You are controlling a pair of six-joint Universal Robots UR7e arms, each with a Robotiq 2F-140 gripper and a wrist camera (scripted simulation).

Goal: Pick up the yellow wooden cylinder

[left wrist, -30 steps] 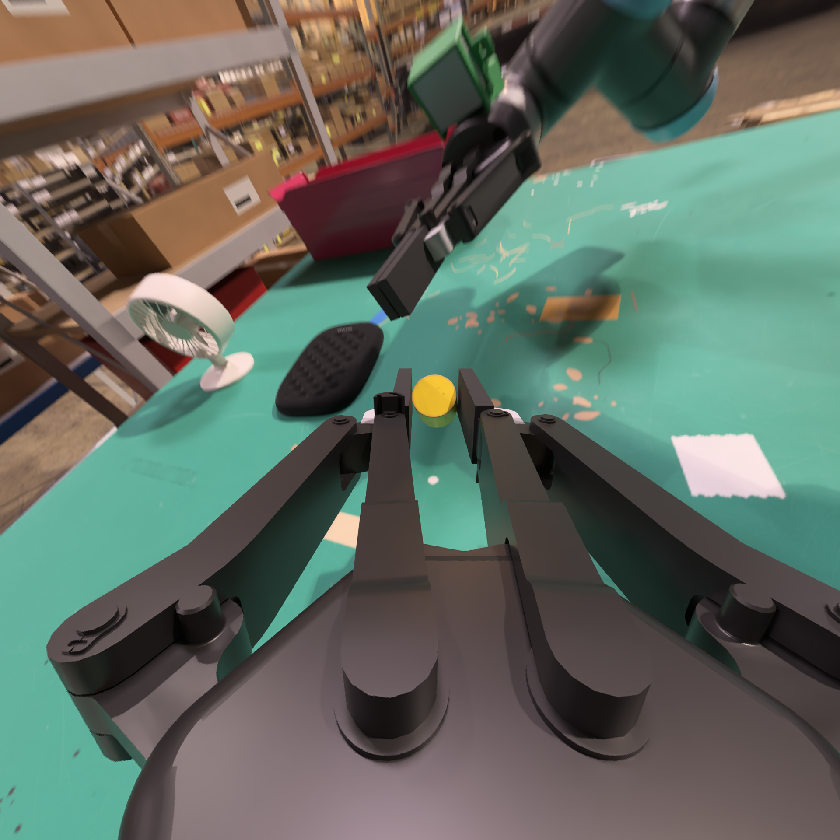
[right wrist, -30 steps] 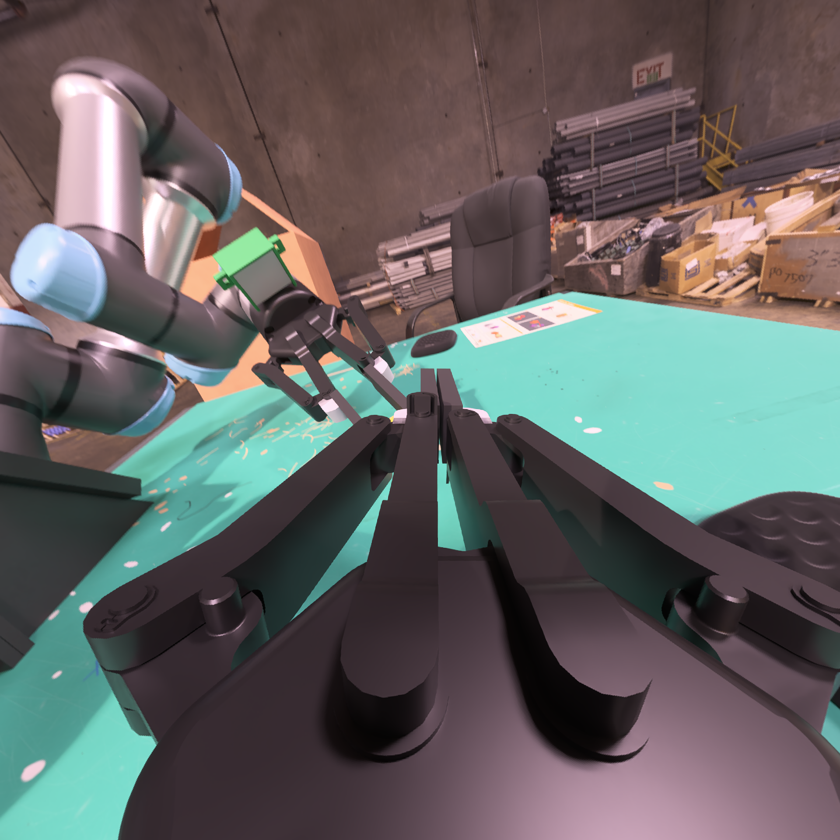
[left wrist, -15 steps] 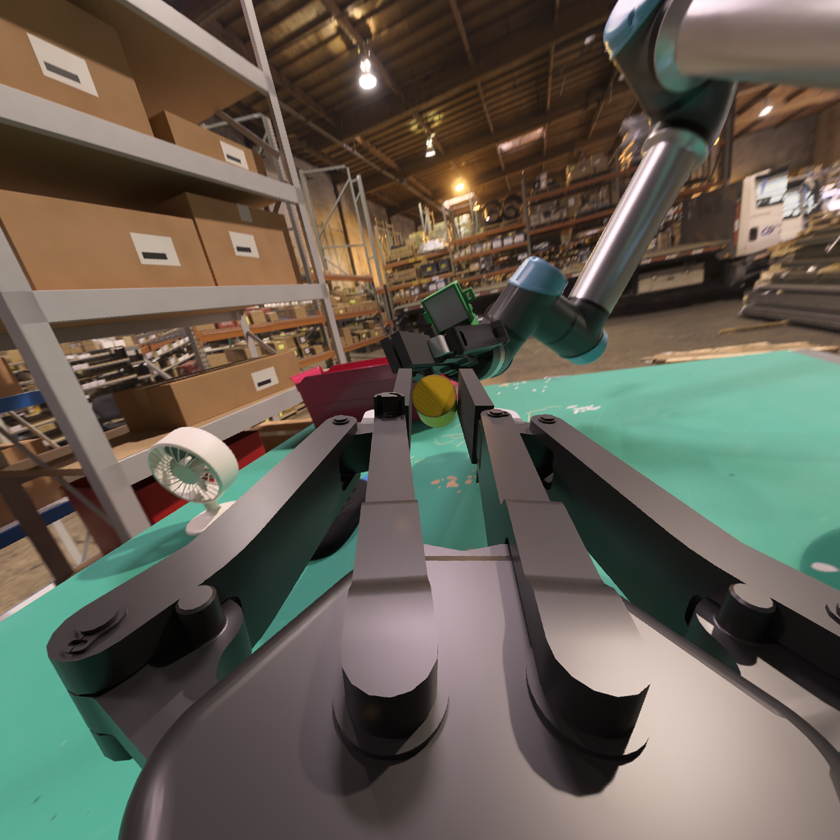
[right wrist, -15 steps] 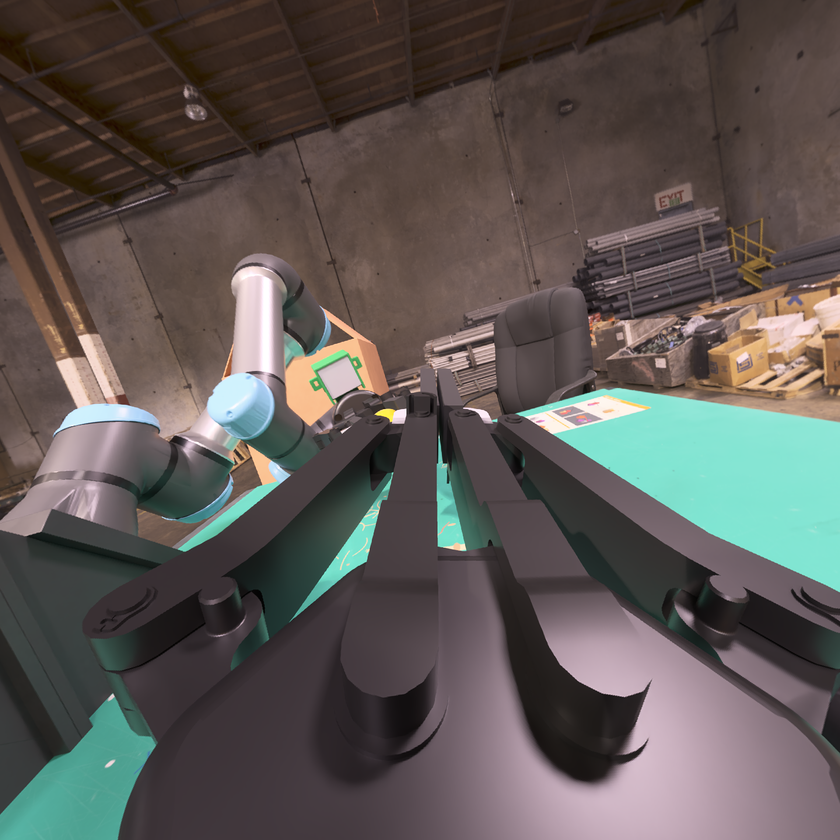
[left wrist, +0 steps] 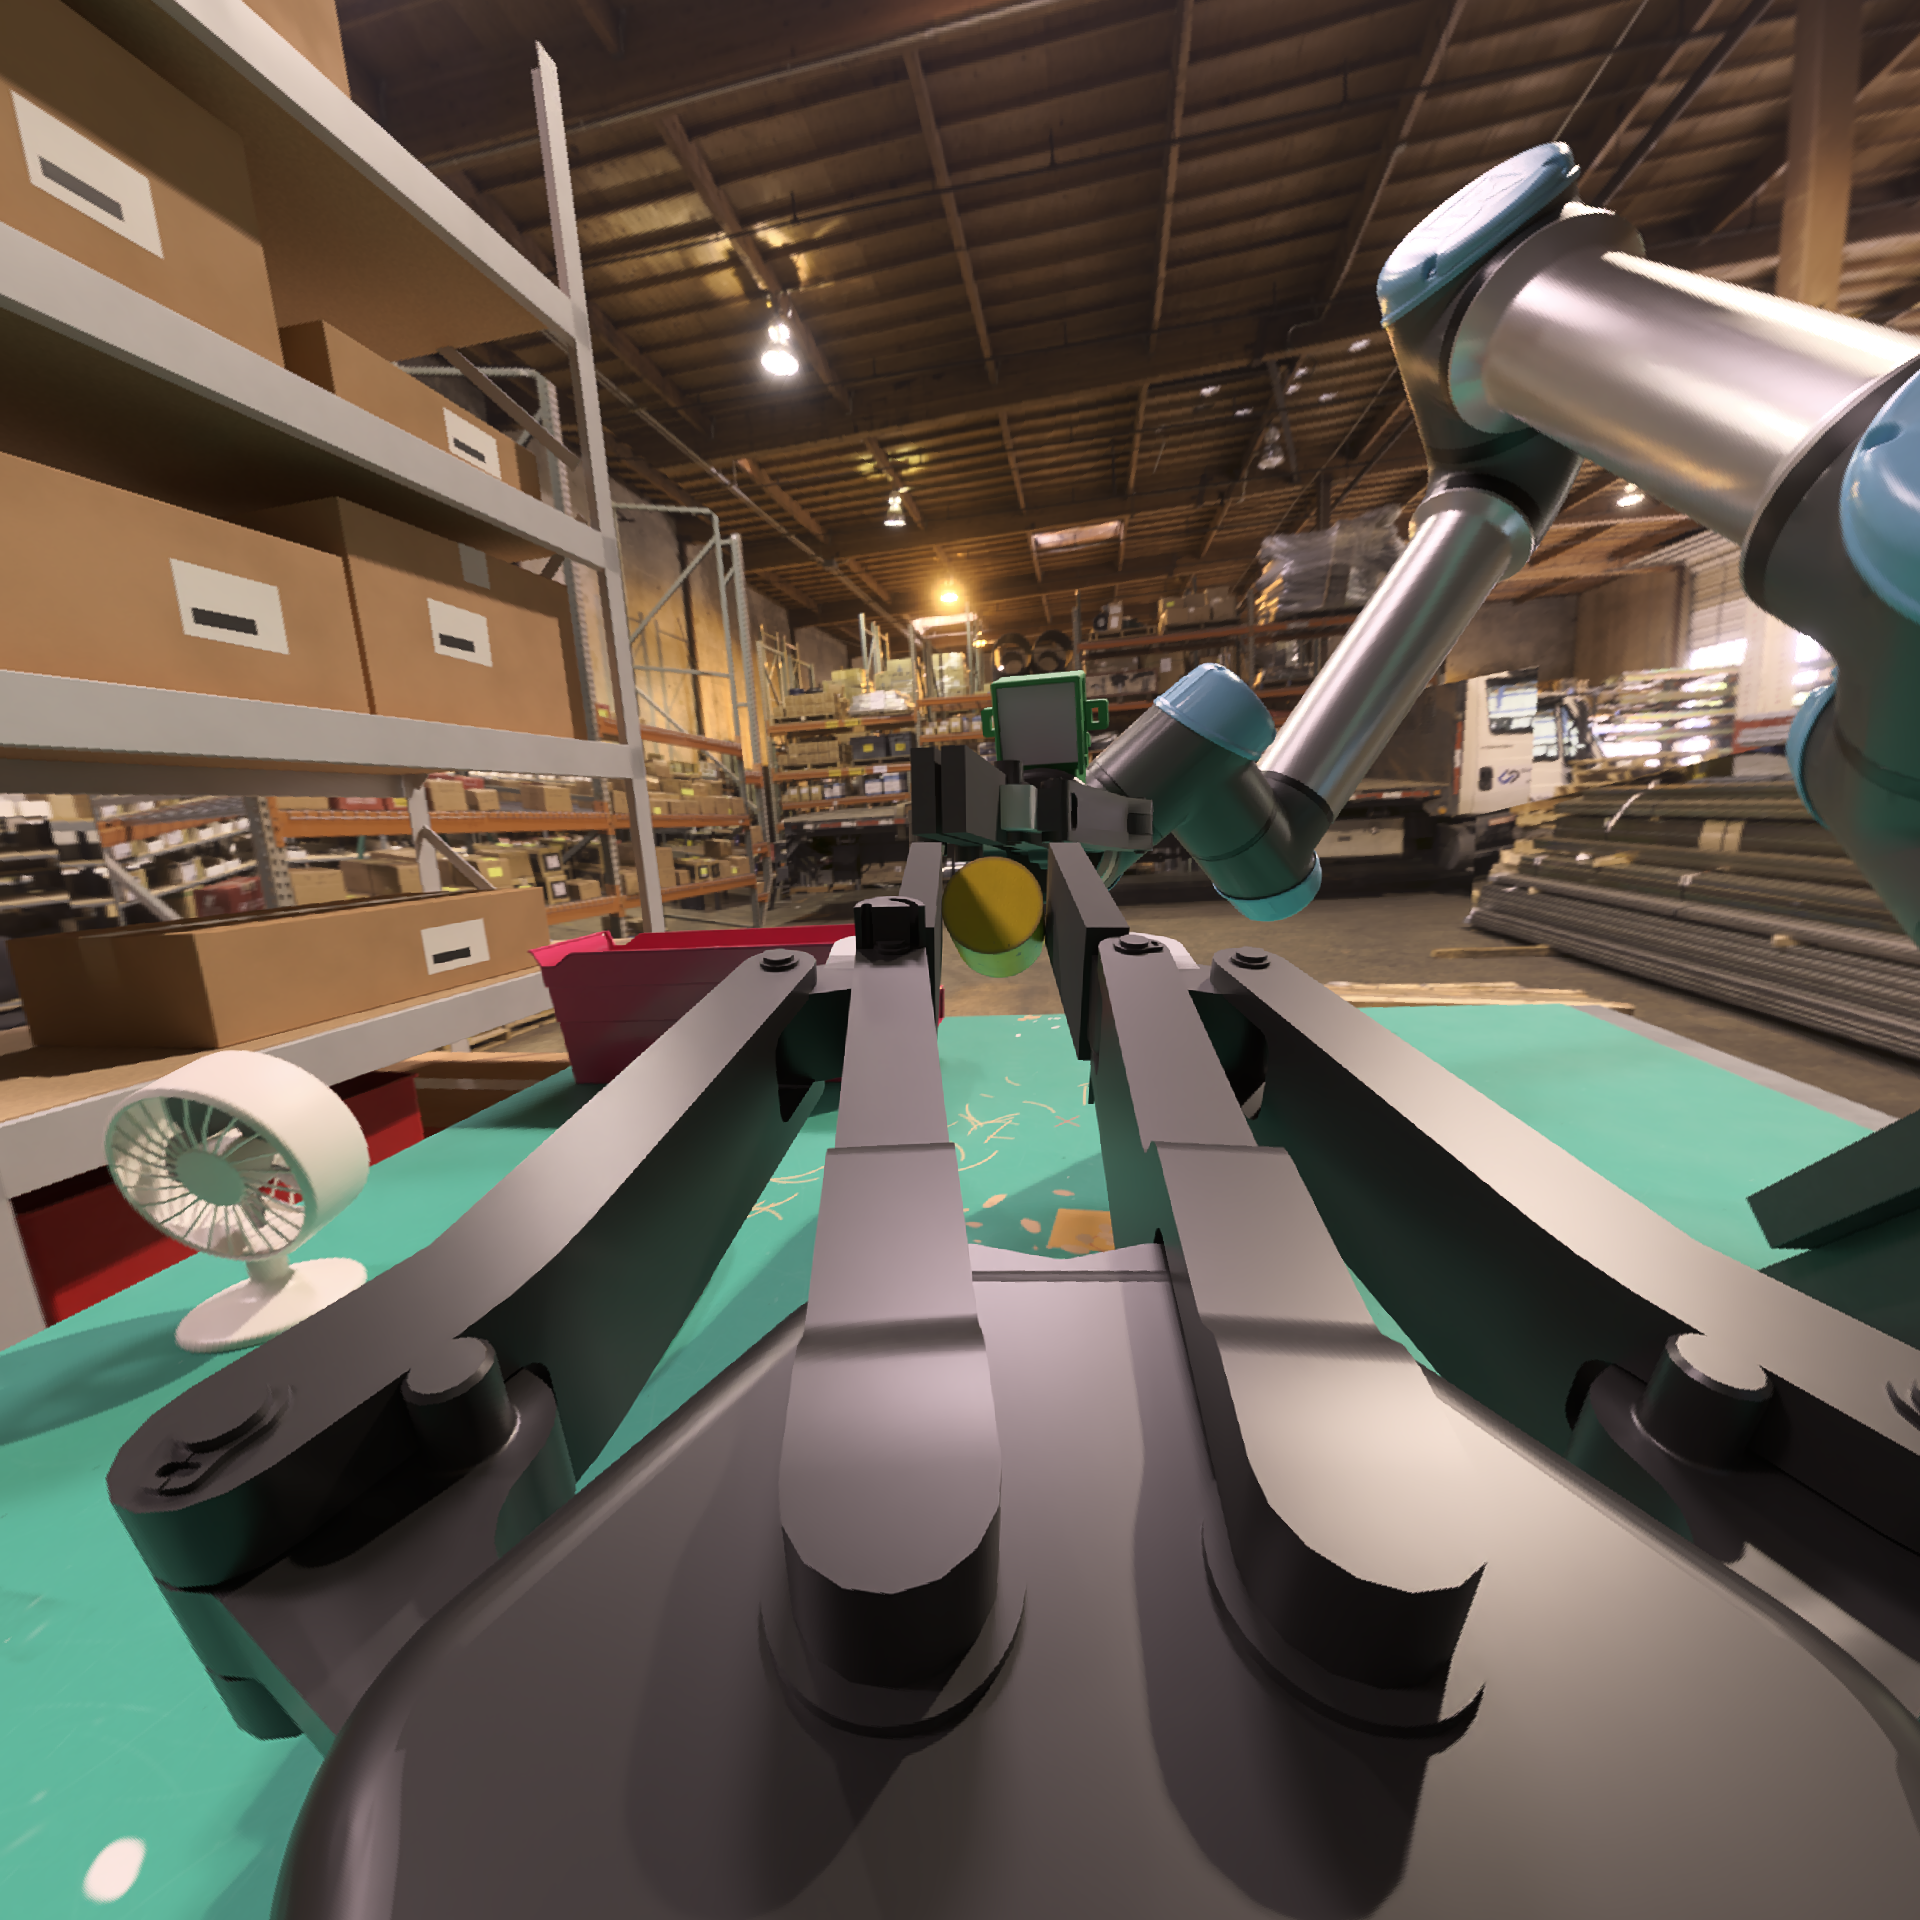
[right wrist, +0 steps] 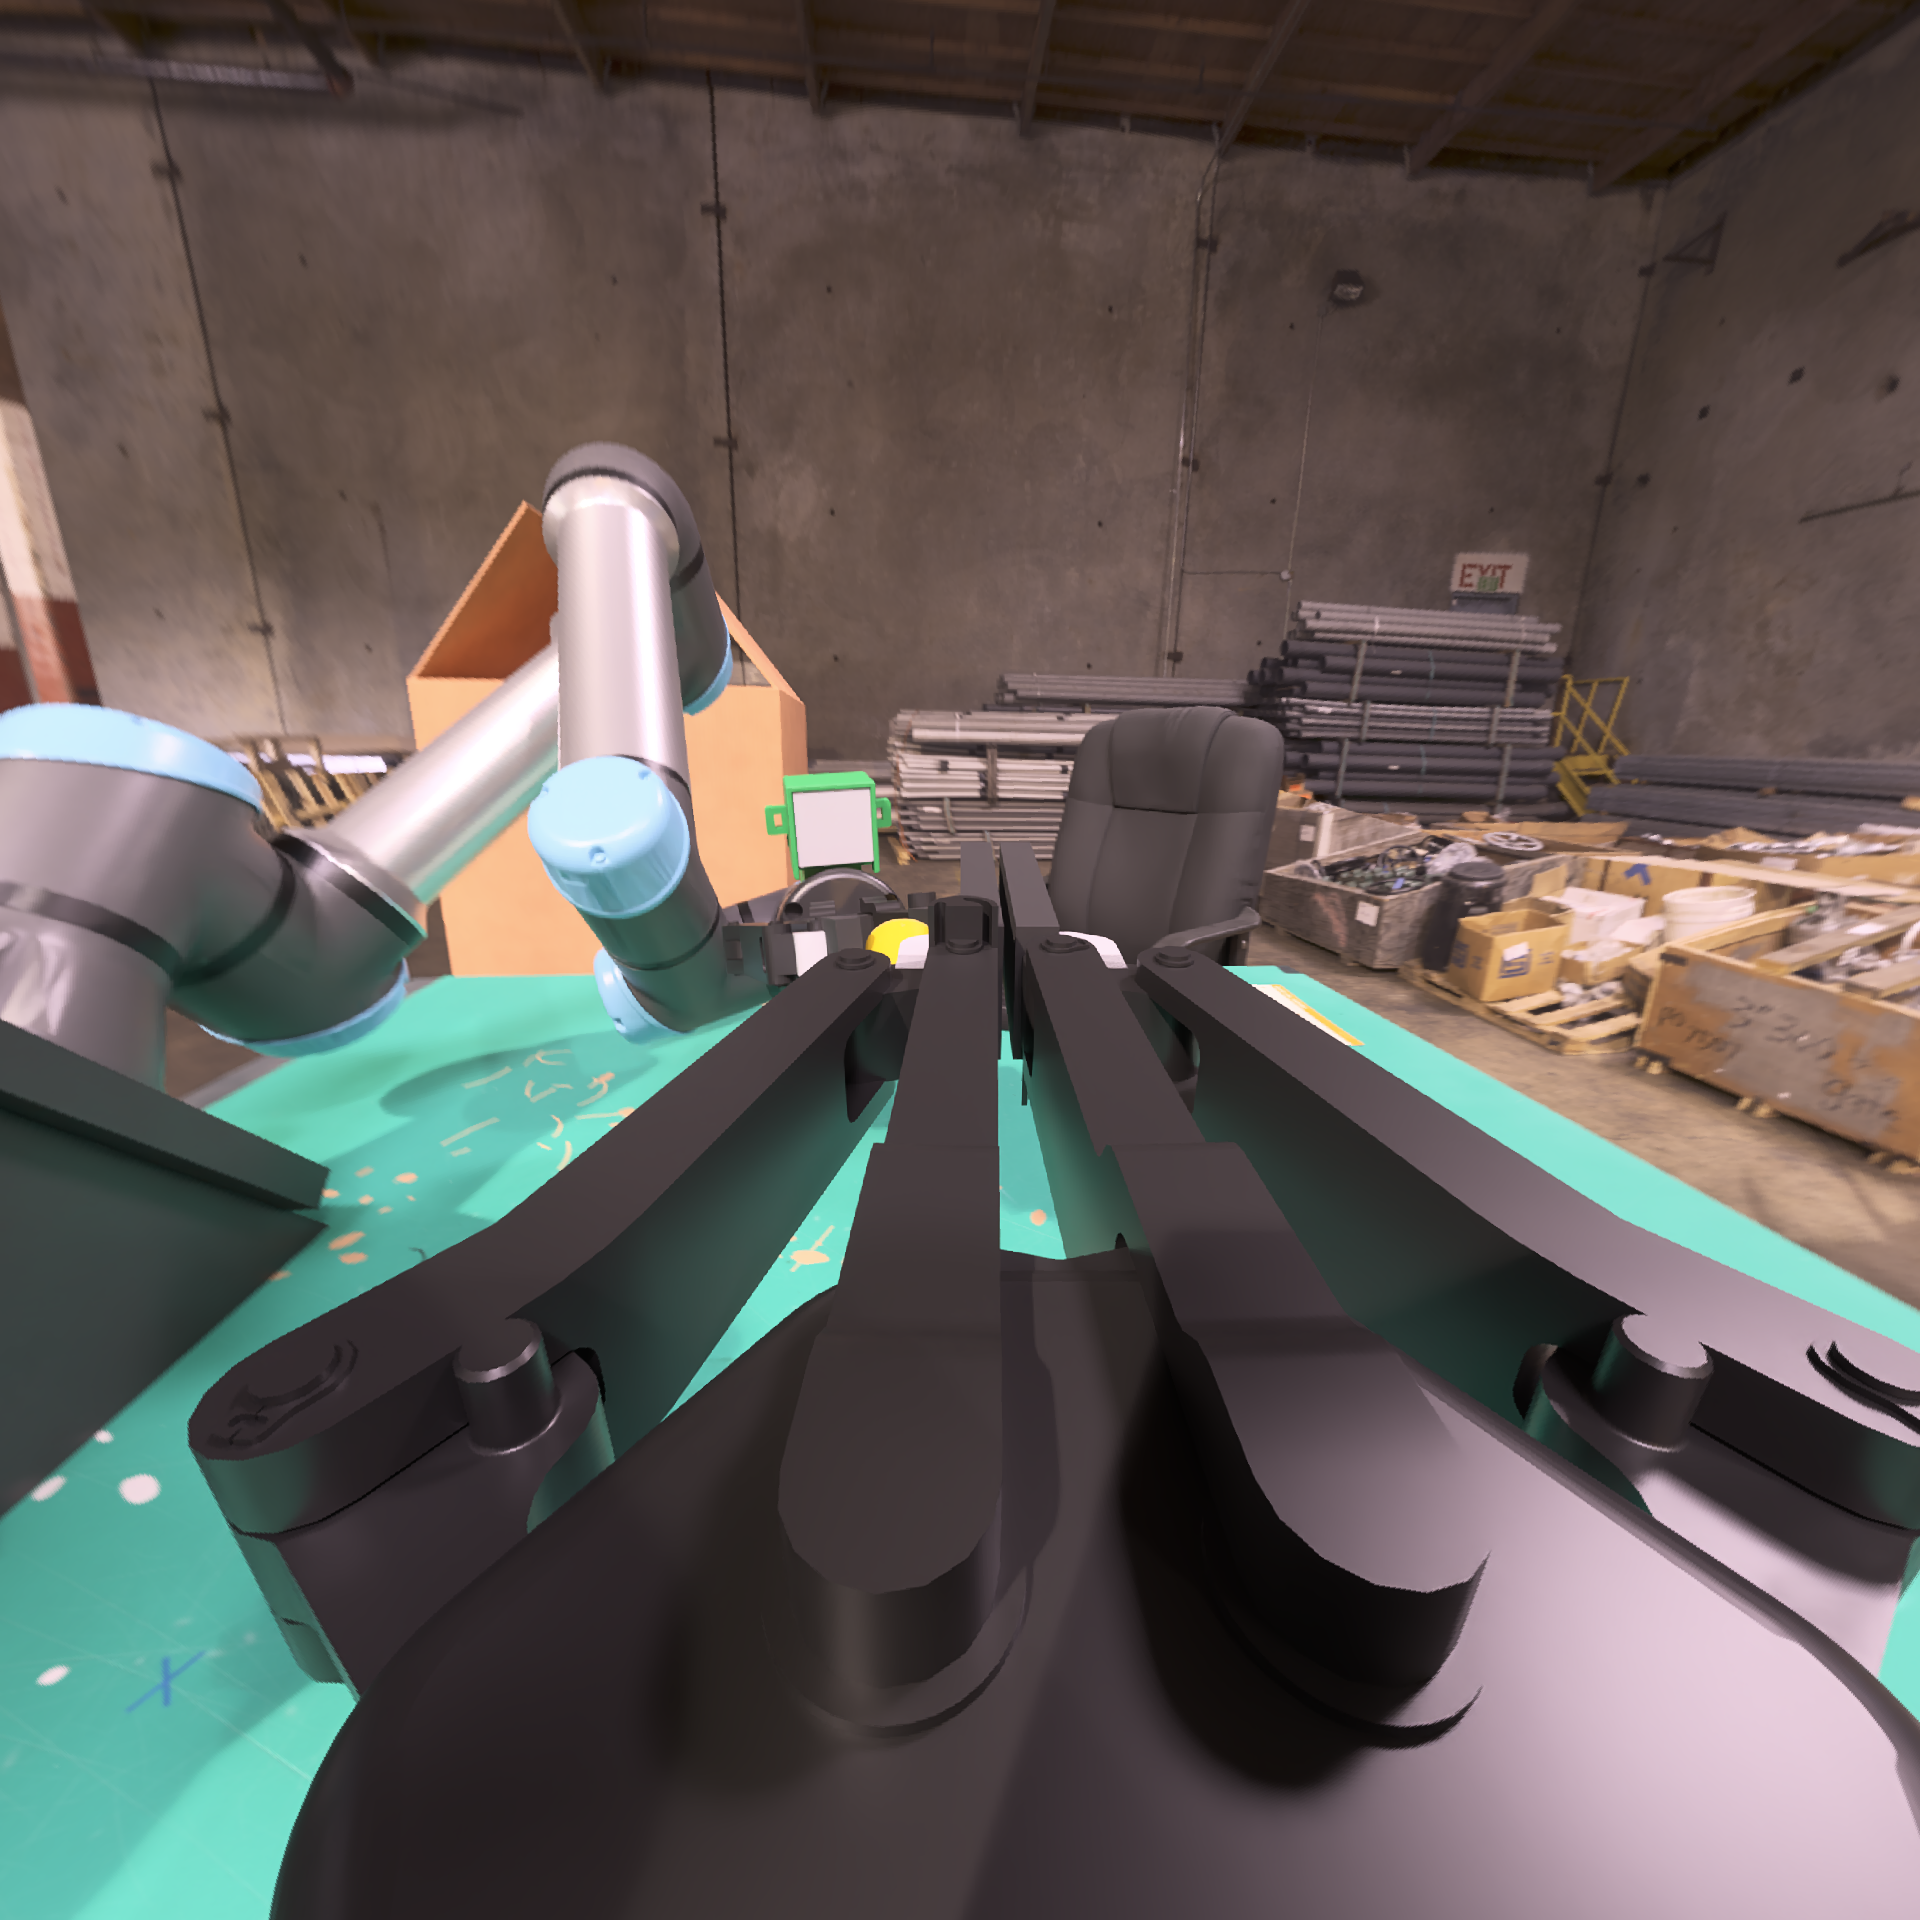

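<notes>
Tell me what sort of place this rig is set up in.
Most likely a warehouse or storage hall. Tall grey metal shelving holds brown cardboard boxes, bare timber roof beams run overhead, and grey pipes are stacked against a concrete wall. The arms work at a green-topped table.

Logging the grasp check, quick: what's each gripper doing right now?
Left gripper: shut on the yellow wooden cylinder, held above the table.
Right gripper: shut, holding nothing.

Warehouse shelving [left wrist: 312, 727] with cardboard boxes [left wrist: 177, 613]; concrete wall [right wrist: 935, 416], office chair [right wrist: 1174, 821], stacked pipes [right wrist: 1423, 665].
</notes>
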